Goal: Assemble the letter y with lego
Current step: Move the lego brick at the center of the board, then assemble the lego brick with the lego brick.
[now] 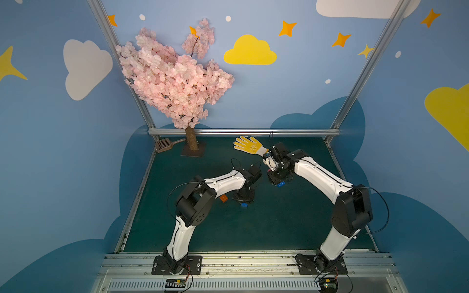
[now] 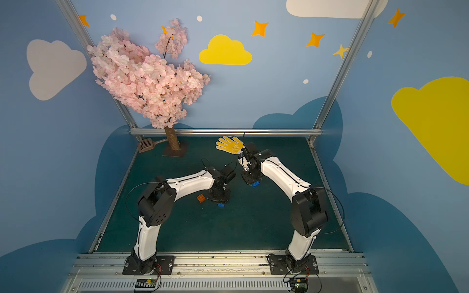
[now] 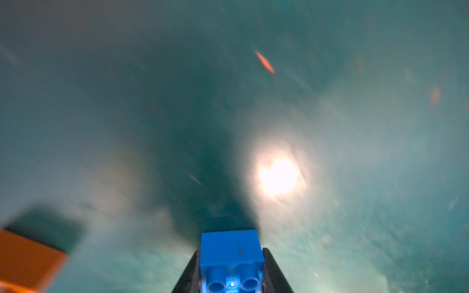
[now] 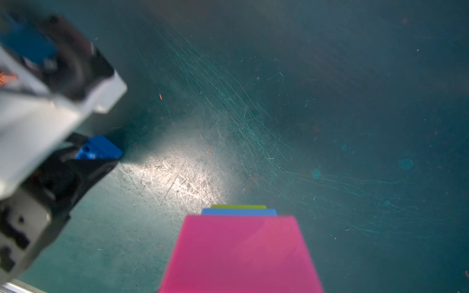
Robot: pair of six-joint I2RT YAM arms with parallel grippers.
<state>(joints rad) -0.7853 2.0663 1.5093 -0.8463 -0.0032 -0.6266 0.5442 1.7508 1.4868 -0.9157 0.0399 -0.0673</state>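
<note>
My left gripper [image 3: 231, 253] is shut on a dark blue lego brick [image 3: 231, 250], studs facing the camera, low over the green table; both top views show that brick [image 1: 244, 205] [image 2: 221, 205] under the left gripper [image 1: 243, 199]. An orange brick [image 1: 223, 198] [image 3: 25, 261] lies on the table just beside it. My right gripper [image 1: 278, 178] holds a joined piece of the letter y: a pink brick [image 4: 241, 253] hiding the jaws, then light blue [image 4: 238, 212] and lime green [image 4: 238, 206]. A blue part [image 1: 280, 184] pokes out below it.
A yellow glove [image 1: 250, 145] lies at the back behind the right arm. A pink blossom tree [image 1: 192, 142] on a square base and a brown scoop [image 1: 165, 145] stand at the back left. Metal rails [image 1: 243, 132] edge the table.
</note>
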